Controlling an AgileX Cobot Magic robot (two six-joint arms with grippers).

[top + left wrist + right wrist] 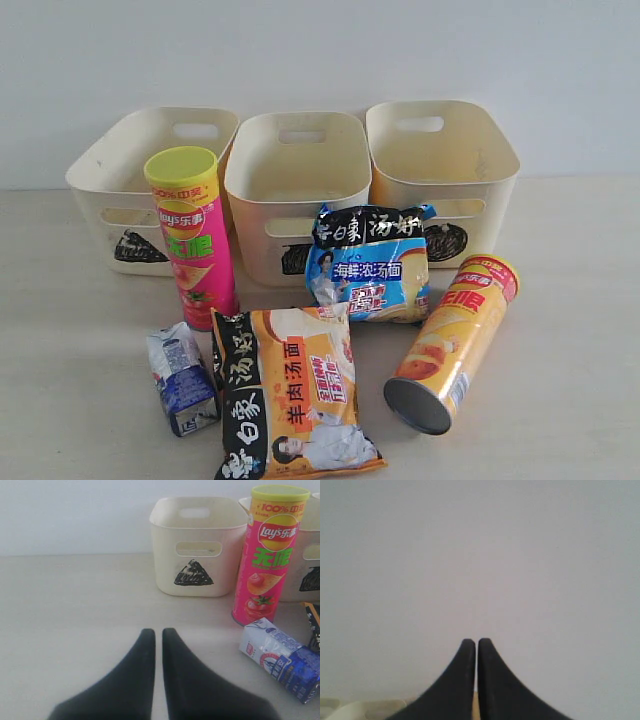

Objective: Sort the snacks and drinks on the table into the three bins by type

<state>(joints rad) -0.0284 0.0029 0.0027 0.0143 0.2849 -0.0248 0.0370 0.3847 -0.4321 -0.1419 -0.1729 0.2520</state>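
Currently, the black left gripper (158,632) and the black right gripper (477,642) each have their jaws pressed together with nothing between them. On the pale table (570,400), the pink chip tube with a yellow lid (192,240) stands upright and the blue noodle packet (370,265) sits just before the three cream plastic bins (260,210). The orange-yellow chip tube (455,345), the orange noodle packet (295,390) and the small blue, purple and white drink carton (182,380) lie farther forward.
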